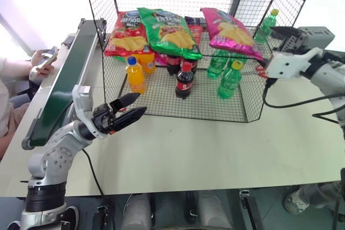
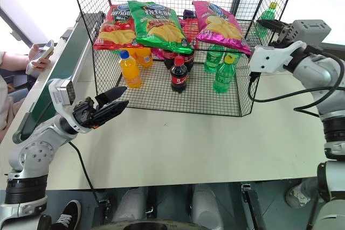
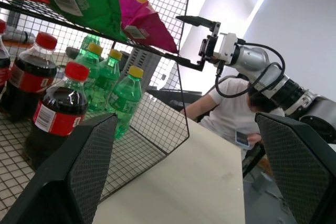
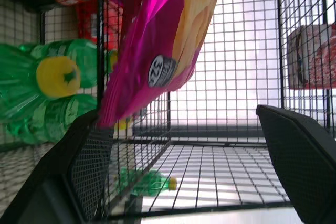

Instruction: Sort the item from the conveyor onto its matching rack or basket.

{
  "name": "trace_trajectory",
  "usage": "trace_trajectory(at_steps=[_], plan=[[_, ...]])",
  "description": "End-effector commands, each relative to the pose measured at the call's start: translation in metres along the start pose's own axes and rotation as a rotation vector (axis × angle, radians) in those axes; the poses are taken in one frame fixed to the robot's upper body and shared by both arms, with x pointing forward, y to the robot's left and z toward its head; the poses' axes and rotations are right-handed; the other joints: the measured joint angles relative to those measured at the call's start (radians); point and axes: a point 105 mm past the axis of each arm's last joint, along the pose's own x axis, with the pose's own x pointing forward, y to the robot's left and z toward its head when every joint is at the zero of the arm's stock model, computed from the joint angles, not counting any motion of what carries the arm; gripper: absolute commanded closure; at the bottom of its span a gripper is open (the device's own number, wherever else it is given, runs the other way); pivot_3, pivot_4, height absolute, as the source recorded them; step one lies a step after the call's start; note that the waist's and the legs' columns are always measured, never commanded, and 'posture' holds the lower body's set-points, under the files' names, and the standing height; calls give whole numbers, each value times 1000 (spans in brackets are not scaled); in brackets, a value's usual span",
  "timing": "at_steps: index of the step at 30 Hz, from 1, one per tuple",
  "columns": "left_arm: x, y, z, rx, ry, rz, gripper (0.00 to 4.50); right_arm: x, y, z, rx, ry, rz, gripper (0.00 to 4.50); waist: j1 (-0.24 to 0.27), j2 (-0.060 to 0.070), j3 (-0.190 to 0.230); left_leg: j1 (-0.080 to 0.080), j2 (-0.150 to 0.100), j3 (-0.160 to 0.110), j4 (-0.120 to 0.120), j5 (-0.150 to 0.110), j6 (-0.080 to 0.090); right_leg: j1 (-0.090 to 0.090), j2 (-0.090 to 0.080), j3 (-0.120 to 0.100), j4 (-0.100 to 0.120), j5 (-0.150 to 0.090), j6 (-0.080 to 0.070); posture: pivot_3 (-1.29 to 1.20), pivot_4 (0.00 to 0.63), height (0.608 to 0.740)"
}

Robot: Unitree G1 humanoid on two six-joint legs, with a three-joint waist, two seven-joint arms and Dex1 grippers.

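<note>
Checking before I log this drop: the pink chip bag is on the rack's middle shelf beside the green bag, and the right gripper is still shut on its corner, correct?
Not quite. The pink chip bag does lie on the rack shelf beside the green bag, but the right gripper is open; the right wrist view shows its fingers spread, holding nothing.

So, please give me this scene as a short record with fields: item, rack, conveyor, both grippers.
item: pink chip bag lying on the rack's middle tier, right end, beside the green chip bag
rack: black wire rack; bottles on the bottom tier
conveyor: green belt, nothing on the visible part
left gripper: open, empty
right gripper: open, by the pink bag's corner
</note>
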Motion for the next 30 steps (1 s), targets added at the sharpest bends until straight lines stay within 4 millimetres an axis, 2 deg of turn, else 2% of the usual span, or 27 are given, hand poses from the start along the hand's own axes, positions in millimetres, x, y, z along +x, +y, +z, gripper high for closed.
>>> trace_trajectory(at_steps=[1, 3, 6, 9, 12, 15, 18, 23, 27, 30], plan=[[1, -2, 5, 36, -8, -15, 0, -11, -19, 11, 122, -78, -44, 88, -1, 0, 0, 0, 0, 0, 0, 0, 0, 0, 0, 0, 0, 0, 0, 0, 150, 740], [1, -1, 4, 31, -4, -10, 0, -20, -11, 20, 109, -140, 18, 88, 1, 0, 0, 0, 0, 0, 0, 0, 0, 0, 0, 0, 0, 0, 0, 0, 150, 740], [-2, 4, 3, 62, 28, 28, 0, -34, -7, 26, 340, -219, 56, 88, 4, 0, 0, 1, 0, 0, 0, 0, 0, 1, 0, 0, 0, 0, 0, 0, 150, 740], [-7, 13, 4, 134, 62, 98, 0, -47, -13, 46, 705, -388, -7, 88, 6, 0, 0, 1, 0, 0, 0, 0, 0, 2, 0, -1, 0, 0, 0, 0, 150, 740], [-16, 21, 11, 229, 90, 178, 0, -60, 11, 61, 1045, -467, 67, 88, 8, -1, 0, 3, 0, -1, 0, 0, 1, 4, 0, -1, 0, 0, 0, 0, 150, 740], [-28, 30, 18, 330, 146, 261, 0, -68, 35, 77, 1242, -481, 168, 88, 10, -1, 0, 4, 0, -1, 0, -1, 1, 4, 0, -1, 0, 0, 0, 0, 150, 740], [-40, 34, 26, 417, 178, 332, 0, -71, 55, 90, 1293, -464, 295, 88, 5, 1, 0, 4, 0, -1, 0, -1, 1, 4, 0, 0, 0, 0, 0, 0, 150, 740], [-60, 34, 25, 412, 281, 398, 0, -64, 72, 110, 1325, -478, 398, 88, 3, 0, 0, 5, 1, -1, 0, -1, 2, 4, 1, 0, 0, 0, -1, 0, 150, 740], [-70, 32, 29, 412, 276, 425, 0, -65, 76, 111, 1318, -488, 448, 88, 9, 0, 0, 4, 0, -1, 0, -1, 2, 4, 0, 0, 0, 0, 0, 0, 150, 740], [-77, 33, 25, 410, 338, 462, 0, -64, 79, 109, 1298, -481, 457, 88, 16, 0, 0, 4, 0, -1, 0, -1, 2, 4, 0, 0, -1, 0, 0, 0, 150, 740]])
